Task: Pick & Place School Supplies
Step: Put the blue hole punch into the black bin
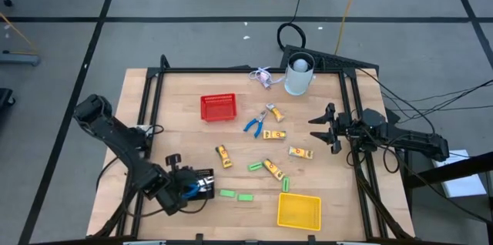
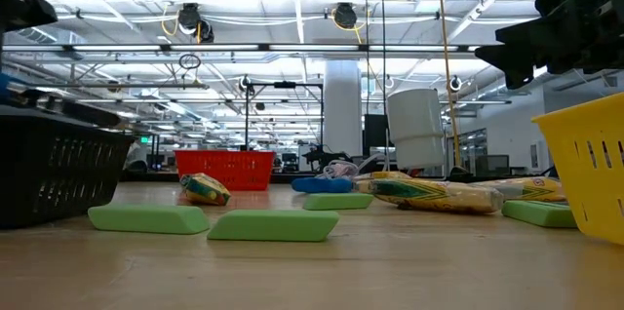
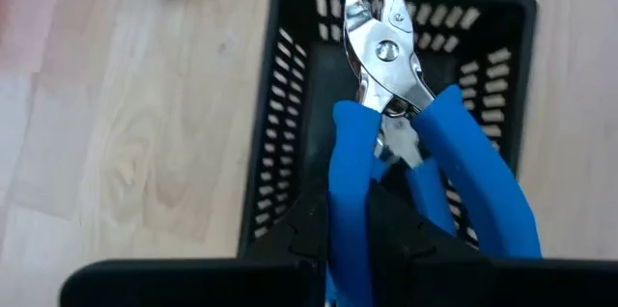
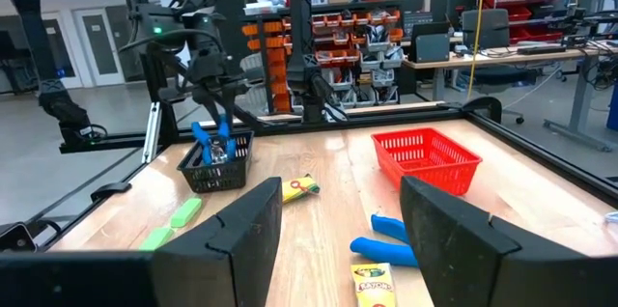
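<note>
Near the table's [image 1: 139, 114] left front edge, the left gripper [image 1: 196, 186] pinches blue-handled pliers [image 3: 410, 143] above the black basket [image 3: 290, 153]. The right gripper [image 1: 322, 128] hangs spread, empty, at the right rail.

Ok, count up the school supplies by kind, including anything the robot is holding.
blue-handled pliers: 3, one held in the left gripper
yellow crayon packs: 5
green erasers: 4
Total: 12
</note>
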Robot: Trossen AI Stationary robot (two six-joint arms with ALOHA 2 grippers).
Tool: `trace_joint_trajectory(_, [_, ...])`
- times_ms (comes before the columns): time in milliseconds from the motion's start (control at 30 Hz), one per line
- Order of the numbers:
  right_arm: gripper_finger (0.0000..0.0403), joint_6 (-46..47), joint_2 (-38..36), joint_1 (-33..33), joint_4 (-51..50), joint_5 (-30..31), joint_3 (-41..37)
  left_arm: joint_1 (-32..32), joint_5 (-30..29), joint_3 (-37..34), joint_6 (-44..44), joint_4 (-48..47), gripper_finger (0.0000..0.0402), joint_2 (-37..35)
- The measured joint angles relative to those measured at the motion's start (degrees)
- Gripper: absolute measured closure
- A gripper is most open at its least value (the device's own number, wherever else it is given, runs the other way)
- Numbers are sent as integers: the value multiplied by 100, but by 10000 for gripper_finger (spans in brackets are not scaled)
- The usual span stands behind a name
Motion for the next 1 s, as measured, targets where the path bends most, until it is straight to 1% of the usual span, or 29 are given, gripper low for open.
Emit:
trace_joint_trajectory(167, [202, 0, 0, 1, 1, 2, 0, -147, 24, -16, -231, -182, 364, 5])
trace_joint_trajectory(267, [202, 0, 0, 1, 1, 2, 0, -144, 40, -194, -321, -155, 364, 4])
trace_joint_trajectory(333, [202, 0, 0, 1, 1, 2, 0, -124, 121, -418, -330, 101, 364, 3])
trace_joint_trajectory(433, [202, 0, 0, 1, 1, 4, 0, 4, 346, -850, -75, 912, 364, 5])
trace_joint_trajectory(500, [202, 0, 0, -1, 1, 7, -2, 115, 270, -1053, 1, 1279, 364, -16])
trace_joint_trajectory(567, [202, 0, 0, -1, 1, 9, 0, 171, 179, -1172, 23, 1402, 362, -30])
trace_joint_trajectory(633, [202, 2, 0, 1, 1, 9, 0, 181, 173, -1225, 210, 1507, 332, -102])
trace_joint_trajectory(733, [202, 17, 0, 0, 1, 9, 0, 183, 102, -1235, 504, 1700, 260, -215])
trace_joint_trajectory(867, [202, 20, 0, 1, -1, 11, 0, 180, -238, -1233, 627, 1758, 171, -567])
trace_joint_trajectory(933, [202, 20, 1, 1, -1, 10, -1, 177, -478, -1233, 688, 1780, 135, -748])
trace_joint_trajectory(1000, [202, 26, 0, 1, -1, 11, -1, 145, -895, -1233, 853, 1858, 108, -926])
